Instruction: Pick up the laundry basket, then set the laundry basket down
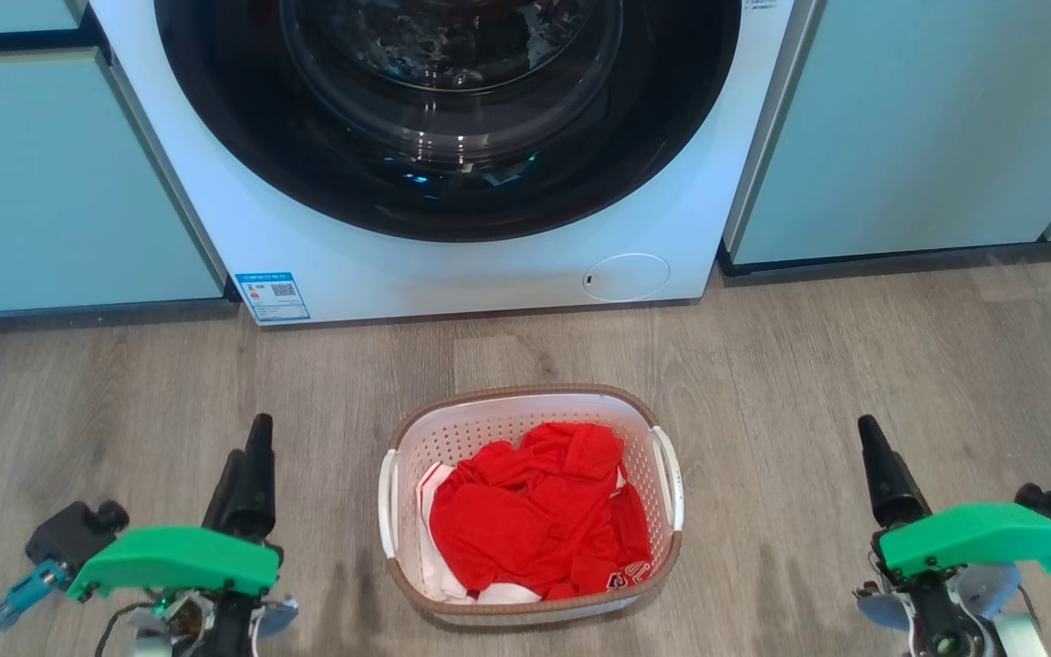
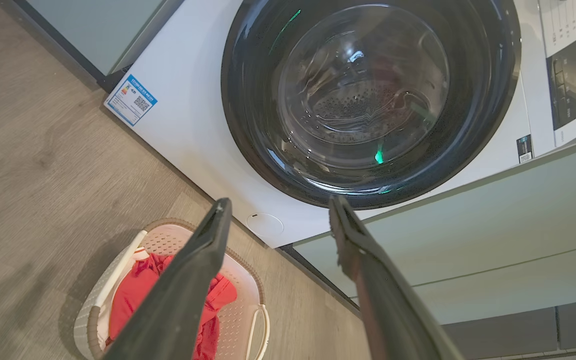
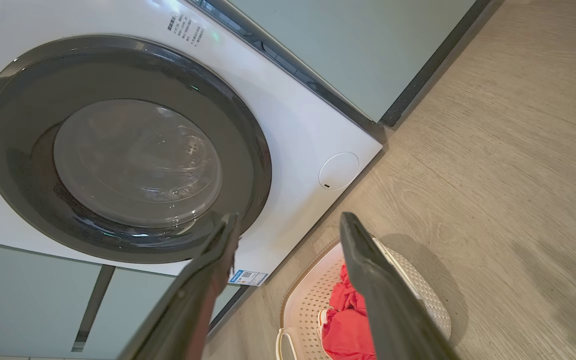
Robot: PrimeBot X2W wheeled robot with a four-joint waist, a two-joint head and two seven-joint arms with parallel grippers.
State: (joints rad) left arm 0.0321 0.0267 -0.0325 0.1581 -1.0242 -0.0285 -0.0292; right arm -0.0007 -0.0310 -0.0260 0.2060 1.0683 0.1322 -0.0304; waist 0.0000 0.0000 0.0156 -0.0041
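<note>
On the floor [image 1: 854,347] stands the laundry basket [image 1: 525,394] (red clothes [image 1: 535,511] hide its bottom). Left gripper [image 2: 278,205] and right gripper [image 3: 288,220] gape.

One washer [image 1: 452,137]. One basket [image 1: 525,394] stands before the washer, holding one red cloth heap [image 1: 525,520]. Two hands, left hand [image 1: 250,443] and right hand [image 1: 872,438], sit farther out. Two cabinets flank the washer: left cabinet [image 1: 51,182], right cabinet [image 1: 918,128].
</note>
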